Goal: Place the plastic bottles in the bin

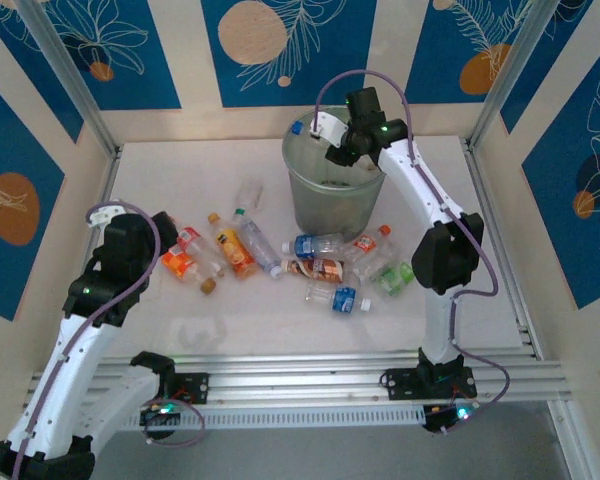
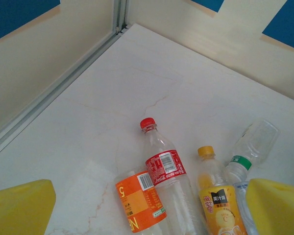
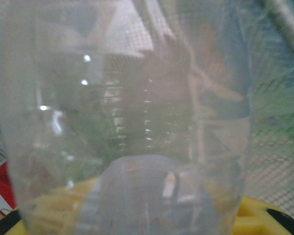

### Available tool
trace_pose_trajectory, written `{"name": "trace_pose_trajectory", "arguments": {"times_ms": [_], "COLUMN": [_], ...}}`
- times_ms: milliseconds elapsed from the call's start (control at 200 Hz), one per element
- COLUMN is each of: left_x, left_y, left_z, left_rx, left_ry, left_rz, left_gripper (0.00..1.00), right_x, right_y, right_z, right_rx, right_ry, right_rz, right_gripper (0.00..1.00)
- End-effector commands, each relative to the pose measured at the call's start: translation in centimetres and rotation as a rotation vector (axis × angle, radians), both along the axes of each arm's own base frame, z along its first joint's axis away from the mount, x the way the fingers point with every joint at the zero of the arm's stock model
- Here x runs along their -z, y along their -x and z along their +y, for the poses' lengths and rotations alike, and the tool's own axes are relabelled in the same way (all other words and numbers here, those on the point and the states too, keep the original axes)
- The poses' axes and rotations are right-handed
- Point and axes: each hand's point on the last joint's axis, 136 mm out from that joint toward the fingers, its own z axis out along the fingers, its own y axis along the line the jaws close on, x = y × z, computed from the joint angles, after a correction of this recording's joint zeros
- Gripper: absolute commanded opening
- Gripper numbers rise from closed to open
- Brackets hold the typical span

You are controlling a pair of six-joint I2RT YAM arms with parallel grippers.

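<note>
My right gripper hangs over the far rim of the grey-green mesh bin, shut on a clear plastic bottle with a blue cap. In the right wrist view that bottle is pressed close to the camera, with the bin's mesh behind it and a yellow finger below. My left gripper is open above the left group of bottles. Between its yellow fingers lie an orange-labelled bottle and a red-labelled bottle. A yellow-capped juice bottle lies to their right.
More bottles lie in front of the bin: blue-labelled, brown-labelled, green-labelled. A clear bottle sits left of the bin. A brown cap is on the orange-labelled bottle in the left group. Walls and metal posts enclose the table on three sides.
</note>
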Motion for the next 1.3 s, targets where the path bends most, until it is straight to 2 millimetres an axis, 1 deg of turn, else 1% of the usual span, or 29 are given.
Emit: {"name": "trace_pose_trajectory", "arguments": {"times_ms": [0,90,325,370,420,465,630,770,925,1180,1295], "left_x": [-1.3,-1.4,-1.5,-1.6,-1.6,-1.7,-1.7,-1.6,-1.8,-1.7,-1.4], "left_y": [0.3,0.2,0.4,0.4,0.5,0.6,0.6,0.4,0.3,0.3,0.0], "left_z": [0.6,0.7,0.8,0.8,0.9,0.9,0.9,0.8,0.7,0.7,0.4], "left_rx": [-0.018,-0.017,-0.02,-0.02,-0.023,-0.025,-0.023,-0.014,-0.007,-0.001,0.008], "left_ry": [-0.023,-0.024,-0.029,-0.03,-0.032,-0.034,-0.039,-0.043,-0.047,-0.053,-0.051], "left_rz": [-0.015,-0.02,-0.018,-0.019,-0.019,-0.022,-0.02,-0.013,-0.01,-0.004,0.005], "left_gripper": [1.0,0.99,1.0,1.0,1.0,1.0,0.99,1.0,1.0,0.99,0.99], "right_x": [2.1,2.7,3.7,3.8,3.9,3.8,3.6,3.5,3.1,2.3,1.4], "right_y": [-0.2,-0.2,-0.7,-0.9,-1.0,-1.0,-0.8,-0.8,-0.8,-0.6,-0.6], "right_z": [-0.6,-0.6,-0.6,-0.7,-0.7,-0.7,-0.6,-0.7,-0.8,-0.6,0.6], "right_rx": [-0.003,0.0,0.006,0.009,0.014,0.014,0.019,0.026,0.035,0.04,0.031], "right_ry": [0.078,0.088,0.122,0.128,0.128,0.126,0.121,0.121,0.118,0.094,0.035], "right_rz": [0.021,0.03,0.034,0.033,0.032,0.031,0.035,0.036,0.025,0.017,0.008], "right_gripper": [0.37,0.39,0.49,0.54,0.63,0.69,0.78,0.81,0.81,0.72,0.68]}}
